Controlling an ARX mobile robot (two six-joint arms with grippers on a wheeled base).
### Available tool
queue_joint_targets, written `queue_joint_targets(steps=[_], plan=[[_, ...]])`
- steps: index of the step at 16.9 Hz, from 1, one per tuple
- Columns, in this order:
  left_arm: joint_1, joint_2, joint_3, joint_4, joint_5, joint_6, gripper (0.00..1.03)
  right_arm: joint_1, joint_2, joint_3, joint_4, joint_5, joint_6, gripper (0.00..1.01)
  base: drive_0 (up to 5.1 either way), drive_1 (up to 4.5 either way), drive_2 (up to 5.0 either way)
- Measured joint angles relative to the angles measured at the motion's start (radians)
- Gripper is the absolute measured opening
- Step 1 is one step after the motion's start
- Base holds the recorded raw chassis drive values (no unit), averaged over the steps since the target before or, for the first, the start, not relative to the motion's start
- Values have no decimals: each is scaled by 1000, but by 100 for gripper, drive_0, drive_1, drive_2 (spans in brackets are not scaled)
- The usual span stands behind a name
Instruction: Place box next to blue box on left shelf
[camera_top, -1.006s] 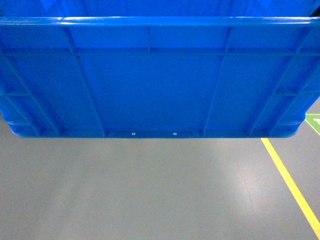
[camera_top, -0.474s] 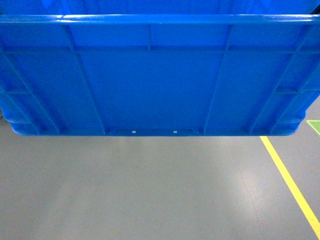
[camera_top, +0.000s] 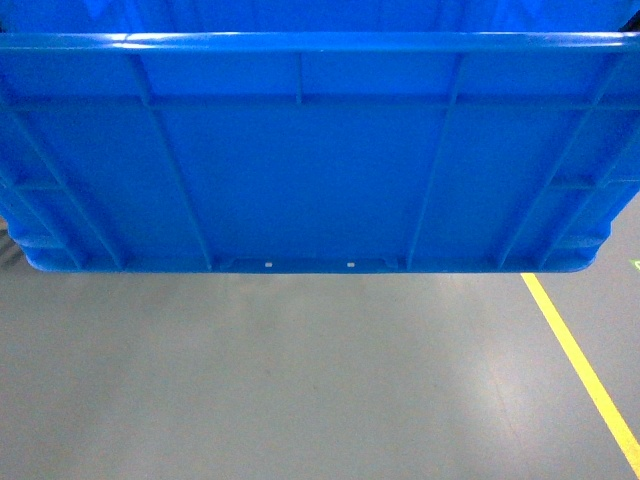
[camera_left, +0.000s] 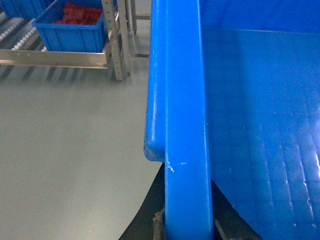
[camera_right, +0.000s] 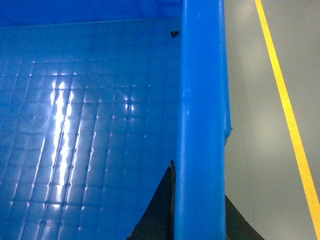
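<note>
In the head view the box hangs above the grey floor. From the left wrist, the left gripper clamps its left rim, with the left shelf well ahead-left, already carrying another blue crate. From the right wrist, the right gripper pinches the opposite rim.

Bright-blue box, seemingly grid-patterned inside; grey floor, yellow line.

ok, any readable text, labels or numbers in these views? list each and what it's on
None readable.
Box: no label or print on its wall, rim or floor in any view.
Yellow floor line: plain stripe, no text.
Far blue crate on the shelf: no label visible.
Green patch at the head view's right edge: too cut off to read.
</note>
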Motion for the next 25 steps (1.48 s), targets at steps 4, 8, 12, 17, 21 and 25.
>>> queue_joint_targets(steps=[4,8,12,17,21,25], plan=[[0,3,-1,3,1,0,6,-1,0,0,1,-1,0,7,8,437,-421],[0,3,-1,2,1,-1,6,0,0,0,0,-1,0,7,2,432,-428],[0,3,-1,3,1,-1,6,0,0,0,2,-1,0,7,-1,429,-432],[0,3,-1,0,1,0,6,0,0,0,0,-1,0,7,2,433,-428],[0,3,-1,-6,1,-1,6,0,0,-1,-5,-1,0,7,-8,422,-438],[0,3,-1,-2,1,-1,6,0,0,-1,0,-1,0,7,-4,426,-434]])
